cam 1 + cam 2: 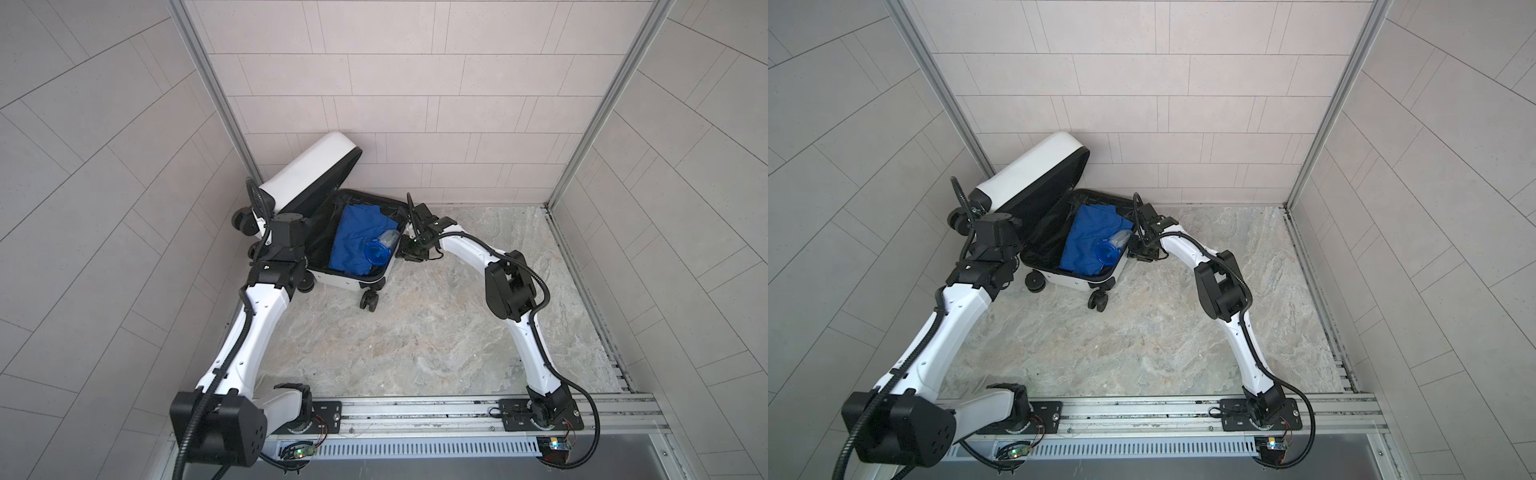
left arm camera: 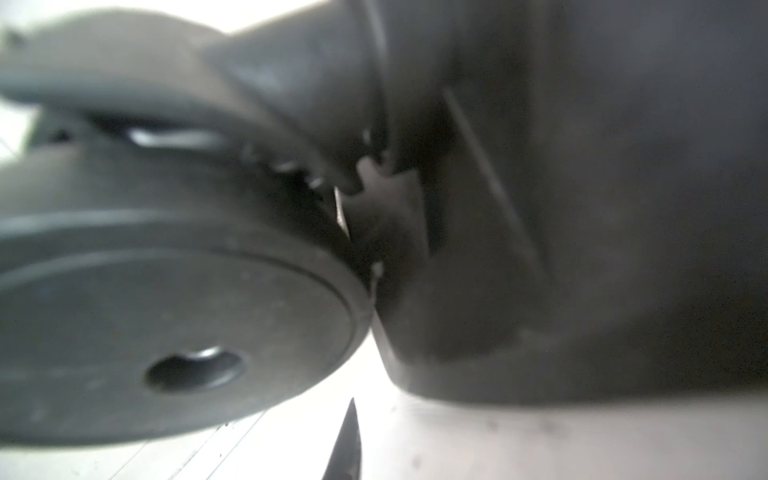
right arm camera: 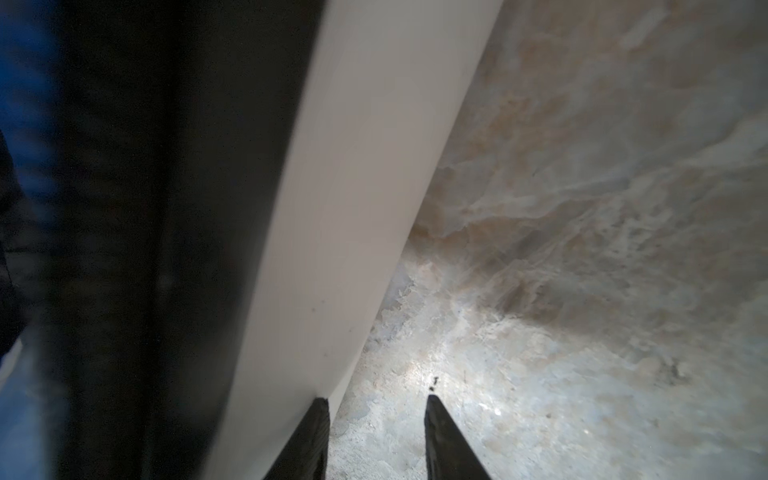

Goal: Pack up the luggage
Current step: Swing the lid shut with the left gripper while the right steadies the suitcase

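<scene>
The open white suitcase (image 1: 332, 280) is lying left of centre in both top views. The right gripper (image 3: 376, 436), jaws spread and empty, is being held just beside its right wall. The left gripper (image 2: 347, 440), pressed together, is being held by a wheel (image 2: 166, 324), nearer the raised lid (image 1: 307, 170).

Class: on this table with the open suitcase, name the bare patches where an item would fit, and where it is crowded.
Free: the table between left arm and right arm, from the luggage to the front rail; the stretch beyond the right arm to the side wall. Crowded: the back left corner, and the gap beside the right tool.
</scene>
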